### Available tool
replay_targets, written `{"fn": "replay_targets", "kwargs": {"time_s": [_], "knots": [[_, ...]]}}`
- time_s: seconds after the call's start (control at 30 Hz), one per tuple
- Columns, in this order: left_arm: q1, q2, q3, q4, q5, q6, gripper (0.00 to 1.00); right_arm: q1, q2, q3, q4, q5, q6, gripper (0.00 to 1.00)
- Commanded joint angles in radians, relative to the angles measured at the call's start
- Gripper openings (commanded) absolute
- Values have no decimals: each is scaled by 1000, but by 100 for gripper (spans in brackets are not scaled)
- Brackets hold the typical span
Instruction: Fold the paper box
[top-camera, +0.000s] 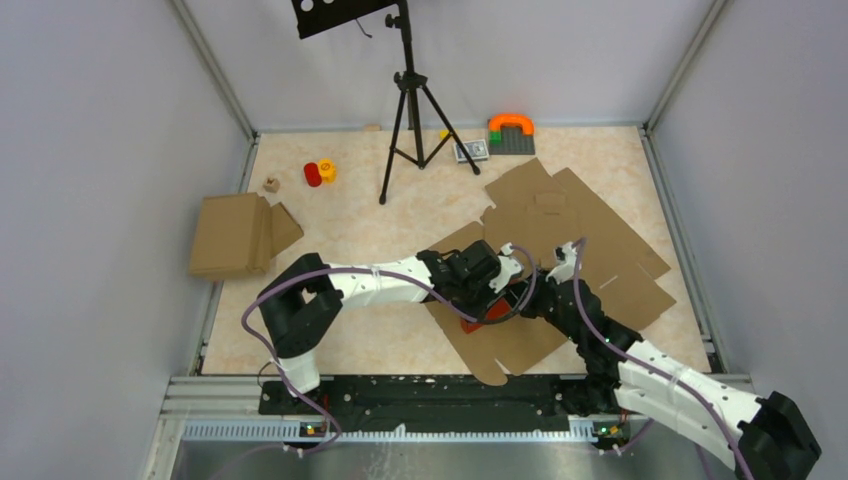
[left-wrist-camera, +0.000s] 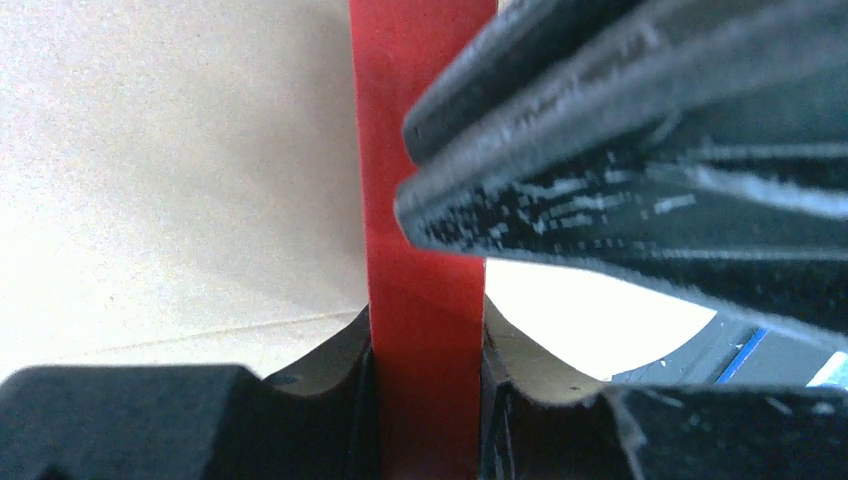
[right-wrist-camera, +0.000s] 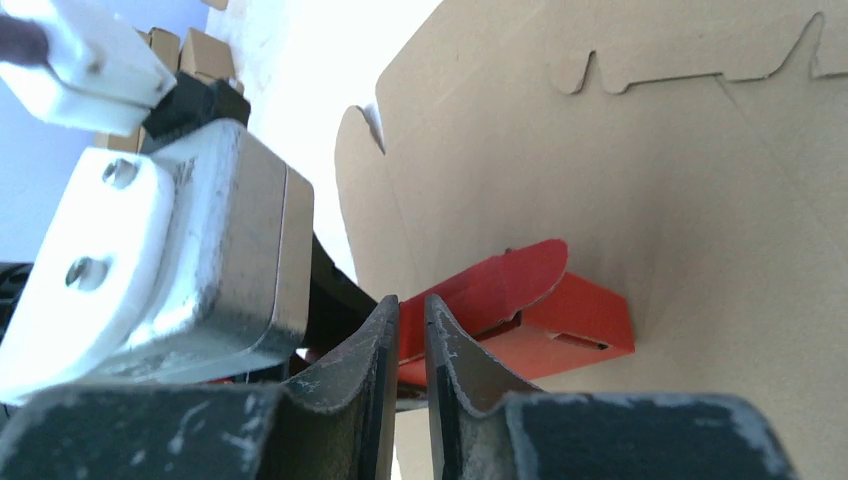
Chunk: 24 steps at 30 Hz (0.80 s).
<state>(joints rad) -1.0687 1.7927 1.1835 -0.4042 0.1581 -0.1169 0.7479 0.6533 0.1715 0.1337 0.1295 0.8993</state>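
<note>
Item: the paper box (right-wrist-camera: 575, 315), bright red thin card, part-folded, lying at the near middle of the table (top-camera: 350, 230) on the large brown cardboard sheet (top-camera: 600, 230), with both arms converged on it. One end was already squared into a small rectangular body with a slot cut in its face, while a rounded flap stood loose and slanted up from it. Left gripper (left-wrist-camera: 425, 340): pressed onto a strip of the red card, which ran upright between its fingers (left-wrist-camera: 250, 420) and touched both, probably serving as the anchor so that the light box would not slide while the other arm worked the flap. Right gripper (right-wrist-camera: 407, 330): fingers drawn almost together, leaving only a slit. Red showed in the slit, but whether they pinched the card or merely stood in front of it could not be told. It sat just beside the left one, apparently placed to crease or tuck. Contents of the red box: none seen (interior hidden from all three views). Also present: a folded brown cardboard box (top-camera: 235, 235) at the table's left edge, well apart, contents not visible, and a black tripod (top-camera: 408, 110) at the far side.
</note>
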Motion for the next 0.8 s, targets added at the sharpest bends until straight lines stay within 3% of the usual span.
{"fn": "replay_targets", "kwargs": {"time_s": [0.0,0.17,0.3,0.37,0.67,0.77], "knots": [[-10,27,17,26,-30,12,25,-33,41,46,-94,11,-53,15],[-11,29,23,20,-35,12,26,-39,96,49,-86,-23,-59,14],[-13,36,38,16,-45,10,41,-41,101,27,-75,-43,-44,12],[-13,42,42,18,-47,9,44,-41,94,16,-69,-49,-35,11],[-14,58,61,28,-36,10,43,-41,72,5,-71,-54,-31,8],[-14,58,59,27,-34,9,37,-41,71,4,-70,-54,-31,8]]}}
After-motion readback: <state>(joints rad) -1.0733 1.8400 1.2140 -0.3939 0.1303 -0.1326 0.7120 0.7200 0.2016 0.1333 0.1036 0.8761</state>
